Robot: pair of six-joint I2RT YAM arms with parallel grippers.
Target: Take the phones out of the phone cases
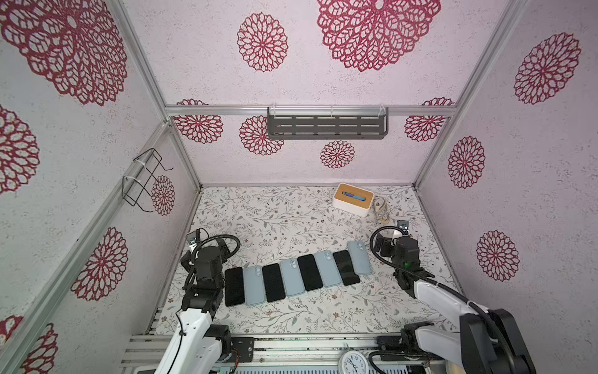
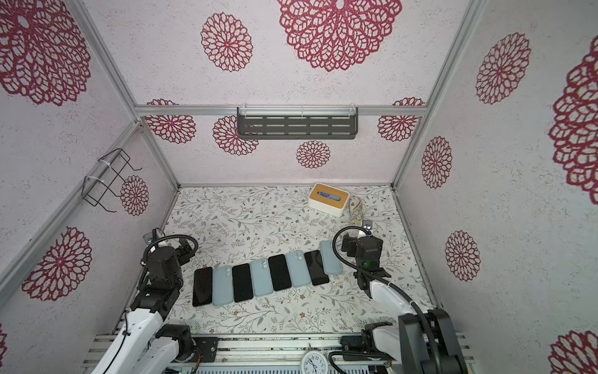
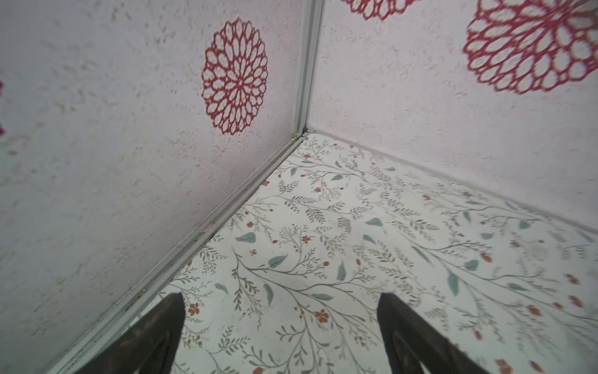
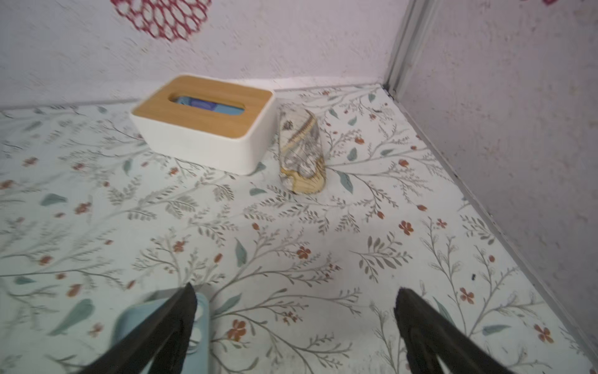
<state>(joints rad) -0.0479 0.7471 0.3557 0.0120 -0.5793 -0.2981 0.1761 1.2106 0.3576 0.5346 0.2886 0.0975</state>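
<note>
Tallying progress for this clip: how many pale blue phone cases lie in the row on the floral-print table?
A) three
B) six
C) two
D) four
D: in a top view the row alternates flat black phones with pale blue phone cases, four of each.

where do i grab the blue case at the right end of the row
Probably across the blue case at its far end, jaws from above: it lies flat, and that end sticks out past the black phone beside it, both long edges free.
</note>
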